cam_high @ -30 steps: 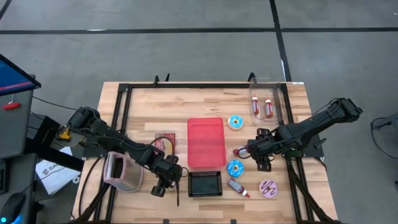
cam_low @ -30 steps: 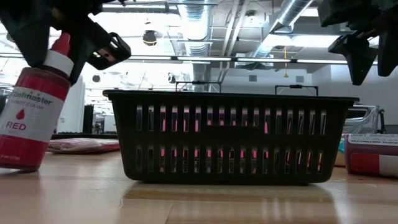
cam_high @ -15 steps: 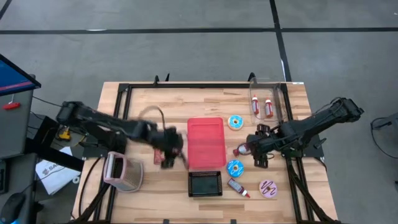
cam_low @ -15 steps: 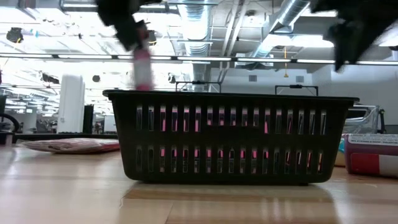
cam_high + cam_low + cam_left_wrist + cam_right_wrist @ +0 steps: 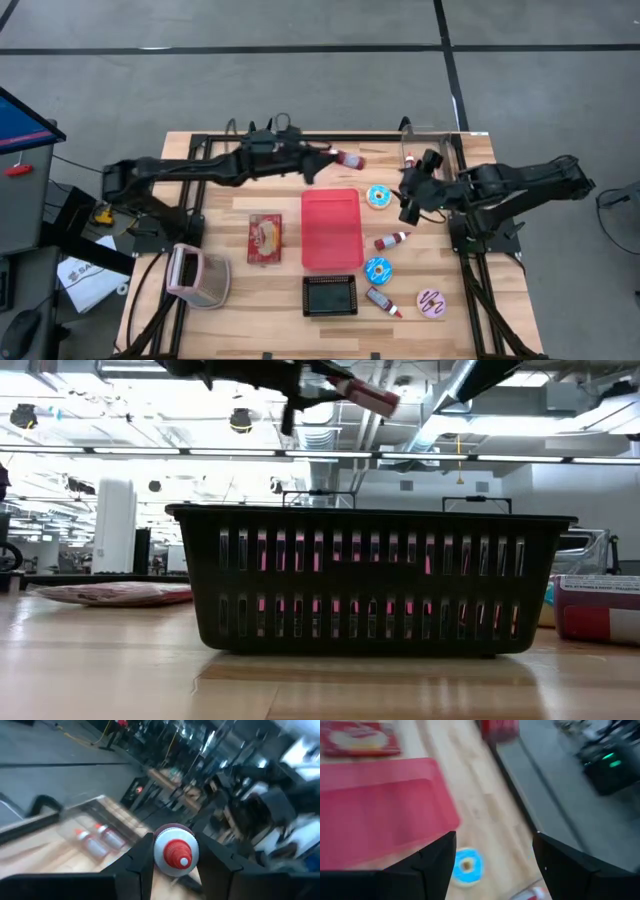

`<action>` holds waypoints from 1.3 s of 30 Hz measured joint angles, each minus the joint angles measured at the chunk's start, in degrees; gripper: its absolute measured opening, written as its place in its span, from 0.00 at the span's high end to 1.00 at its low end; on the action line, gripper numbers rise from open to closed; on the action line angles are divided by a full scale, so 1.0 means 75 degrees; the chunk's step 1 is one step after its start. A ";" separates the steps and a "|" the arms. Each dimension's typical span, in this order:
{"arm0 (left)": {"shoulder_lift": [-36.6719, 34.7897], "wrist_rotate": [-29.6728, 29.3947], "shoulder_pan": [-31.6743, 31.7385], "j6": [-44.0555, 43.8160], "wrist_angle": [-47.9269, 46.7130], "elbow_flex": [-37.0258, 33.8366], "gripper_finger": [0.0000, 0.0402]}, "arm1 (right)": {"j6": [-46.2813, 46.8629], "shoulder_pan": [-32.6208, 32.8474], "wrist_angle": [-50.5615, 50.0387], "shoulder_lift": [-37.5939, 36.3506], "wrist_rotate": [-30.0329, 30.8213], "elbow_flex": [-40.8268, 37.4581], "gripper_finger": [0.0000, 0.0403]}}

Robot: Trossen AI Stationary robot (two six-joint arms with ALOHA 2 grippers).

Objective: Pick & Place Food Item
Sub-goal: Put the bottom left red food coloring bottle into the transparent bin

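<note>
The left claw point(image 5: 325, 158) is clamped on a small red food-colouring bottle point(image 5: 349, 159) and holds it lying sideways in the air, just beyond the far edge of the red tray point(image 5: 331, 229) that sits at the middle of the bench point(image 5: 230, 300). In the left wrist view the bottle's red cap point(image 5: 176, 852) sits between the two dark fingers point(image 5: 137, 865), pointing back at the camera. From table height the bottle point(image 5: 365, 397) shows tilted high above the black slatted basket point(image 5: 368, 580), clear of it. The right claw point(image 5: 408, 196) hovers to the right of the red tray, close to a blue-iced doughnut point(image 5: 379, 196), its fingers point(image 5: 432, 867) spread wide apart with nothing between them. A second red bottle point(image 5: 392, 241) lies on the bench just right of the tray, and another blue doughnut point(image 5: 377, 268) lies just off the tray's near right corner. The black basket point(image 5: 330, 295) stands on the near side of the tray, touching or almost touching it. A clear bin point(image 5: 428, 165) holding two more red bottles stands beyond the tray's far right corner, and a flat red packet point(image 5: 265, 238) lies to the tray's left.
</note>
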 joint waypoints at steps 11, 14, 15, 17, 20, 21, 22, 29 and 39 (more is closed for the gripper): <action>0.2065 0.0403 -0.0118 -0.0747 0.0462 0.2200 0.73 | -0.1164 -0.0946 0.0710 0.0434 0.0410 0.0063 0.37; 0.2361 0.0560 -0.0118 -0.0703 0.0222 0.2630 0.73 | -0.1228 -0.1036 0.0943 0.0573 0.0601 0.0073 0.37; 0.2441 0.0583 -0.0116 -0.0641 0.0069 0.2717 0.73 | -0.1305 -0.1023 0.0960 0.0620 0.0633 0.0067 0.37; 0.2523 0.0596 -0.0118 -0.0585 -0.0080 0.2825 0.73 | -0.1328 -0.1035 0.1117 0.0661 0.0659 0.0068 0.37; 0.2578 0.0599 -0.0118 -0.0546 -0.0135 0.2834 0.73 | -0.1306 -0.1033 0.1113 0.0698 0.0719 0.0074 0.37; 0.2581 0.0594 -0.0118 -0.0546 -0.0144 0.2834 0.73 | -0.1308 -0.1014 0.1093 0.0704 0.0803 0.0069 0.37; 0.2581 0.0597 -0.0118 -0.0546 -0.0195 0.2834 0.73 | -0.1309 -0.1013 0.1101 0.0704 0.0810 0.0065 0.37; 0.2578 0.0585 -0.0214 -0.0543 -0.0267 0.2834 0.73 | -0.1306 -0.1077 0.1211 0.0699 0.0820 0.0065 0.37; 0.2565 0.0560 -0.0249 -0.0454 -0.0263 0.2836 0.73 | -0.1313 -0.1076 0.1365 0.0712 0.0714 0.0063 0.62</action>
